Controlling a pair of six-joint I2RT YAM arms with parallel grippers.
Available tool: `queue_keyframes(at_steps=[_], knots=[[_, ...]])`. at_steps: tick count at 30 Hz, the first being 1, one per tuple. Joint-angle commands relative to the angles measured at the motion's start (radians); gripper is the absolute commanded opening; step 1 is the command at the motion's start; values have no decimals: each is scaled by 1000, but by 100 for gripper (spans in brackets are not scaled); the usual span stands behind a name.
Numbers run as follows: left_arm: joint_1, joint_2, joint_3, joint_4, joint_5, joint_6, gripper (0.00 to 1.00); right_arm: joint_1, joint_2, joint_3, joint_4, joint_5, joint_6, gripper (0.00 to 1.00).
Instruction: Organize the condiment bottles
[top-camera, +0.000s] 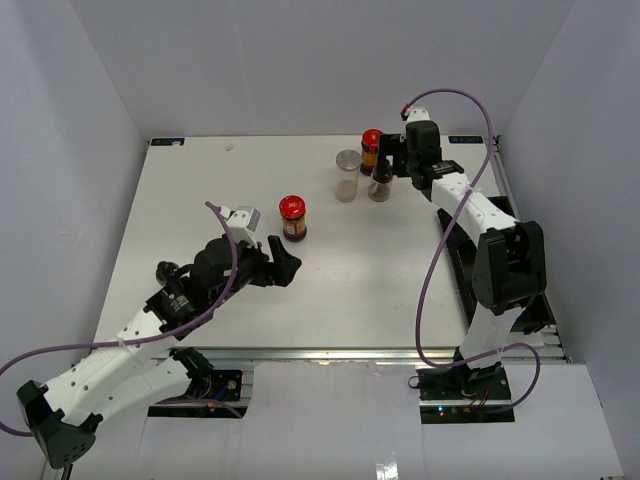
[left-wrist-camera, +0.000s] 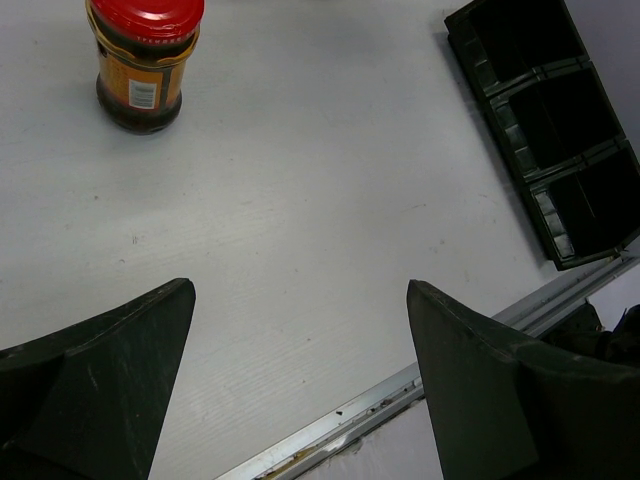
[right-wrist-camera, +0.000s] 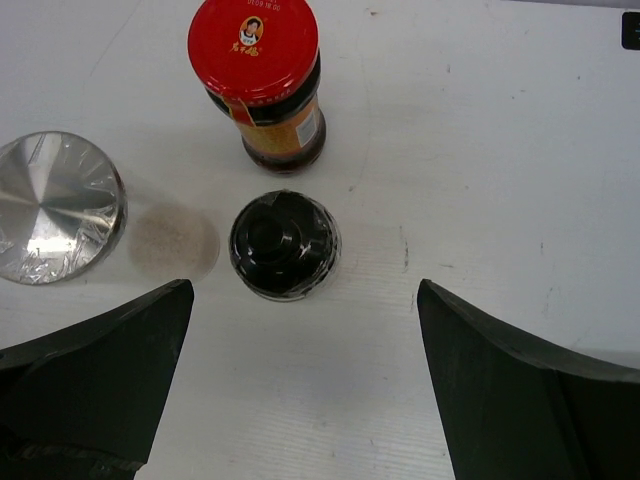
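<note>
Three condiment bottles stand grouped at the far right: a red-capped bottle (top-camera: 371, 148) (right-wrist-camera: 255, 70), a black-capped dark bottle (top-camera: 380, 183) (right-wrist-camera: 284, 243) and a clear bottle with a silver lid (top-camera: 347, 175) (right-wrist-camera: 55, 205). My right gripper (top-camera: 388, 160) (right-wrist-camera: 305, 290) hovers open just above the black-capped bottle, with nothing between its fingers. Another red-capped bottle (top-camera: 292, 218) (left-wrist-camera: 143, 60) stands alone mid-table. My left gripper (top-camera: 280, 262) (left-wrist-camera: 298, 290) is open and empty, a short way in front of it.
A long black tray (left-wrist-camera: 550, 120) with divided compartments lies at the right in the left wrist view, near the table's metal front edge (left-wrist-camera: 400, 385). White walls enclose the table on three sides.
</note>
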Motion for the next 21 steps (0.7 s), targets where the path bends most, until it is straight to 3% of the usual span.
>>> queue_keyframes(at_steps=[1, 10, 21], knots=[[-2, -2, -12, 16, 19, -2, 98, -3, 52, 99, -6, -40, -41, 100], [-2, -36, -17, 23, 34, 4, 98, -5, 139, 136, -5, -78, -63, 92], [-2, -25, -10, 8, 15, 7, 98, -6, 219, 162, 30, -65, -64, 90]])
